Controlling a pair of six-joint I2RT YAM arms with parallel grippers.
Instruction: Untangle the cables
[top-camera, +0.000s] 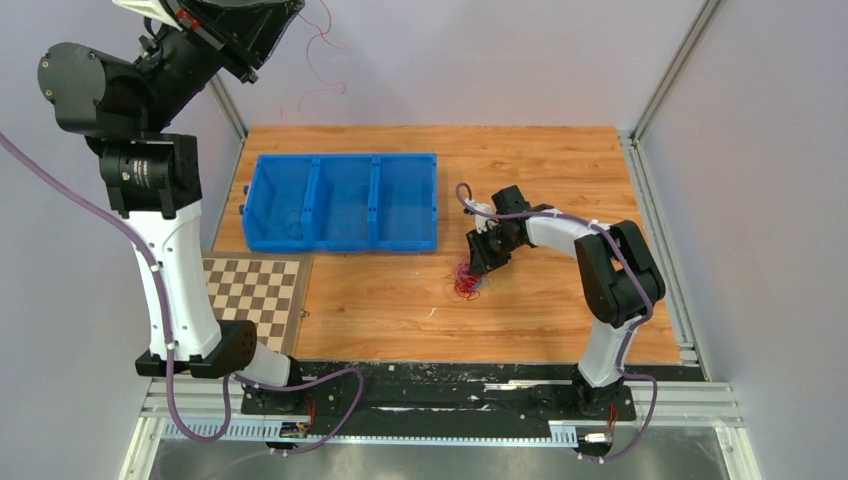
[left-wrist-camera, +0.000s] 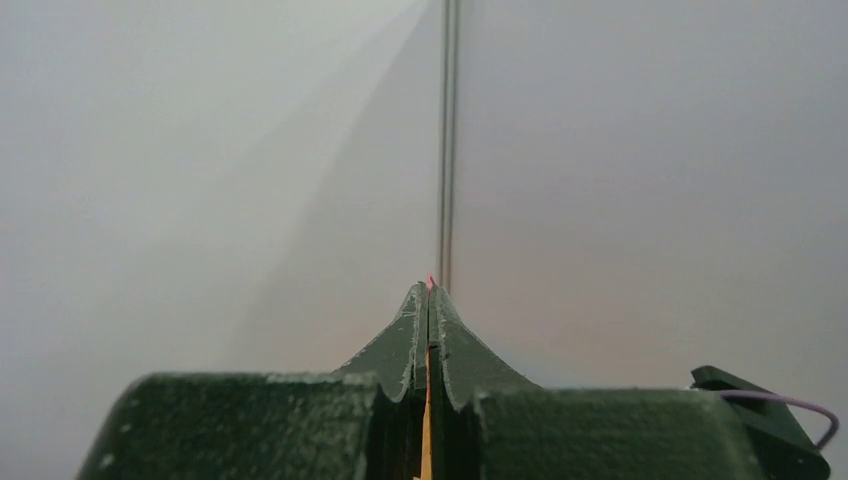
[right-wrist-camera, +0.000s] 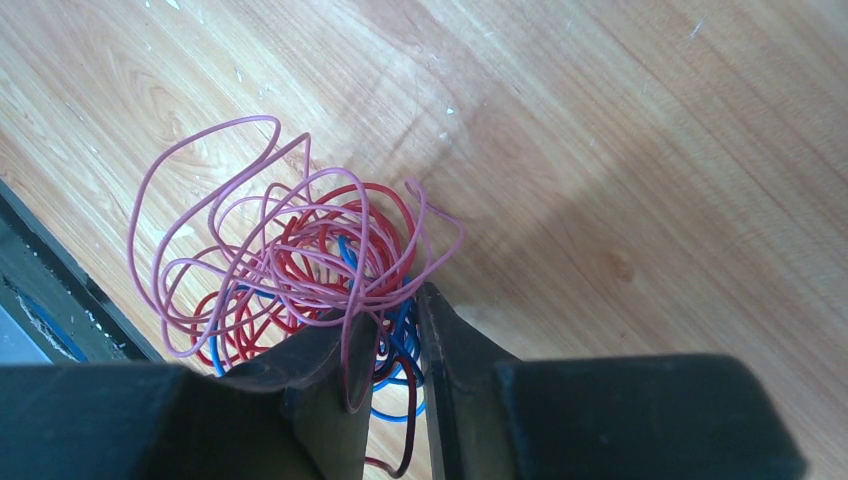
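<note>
I hold the left gripper (left-wrist-camera: 429, 300) high, jaws pressed together on a thin red wire strand (left-wrist-camera: 431, 282) at their tips, presumably to draw it free, while the right gripper (right-wrist-camera: 395, 320) anchors the tangled ball of pink, red and blue wires (right-wrist-camera: 290, 260) on the wooden tabletop (right-wrist-camera: 650, 150), loops between and just ahead of its narrowly parted jaws, though I cannot tell whether they bite.

The tabletop (right-wrist-camera: 650, 150) is showing a smooth wood-grain finish, flecked with white scuffs. The cables (right-wrist-camera: 300, 265) are gleaming in smooth plastic insulation; the bin (top-camera: 343, 240) is presenting matt blue plastic.
</note>
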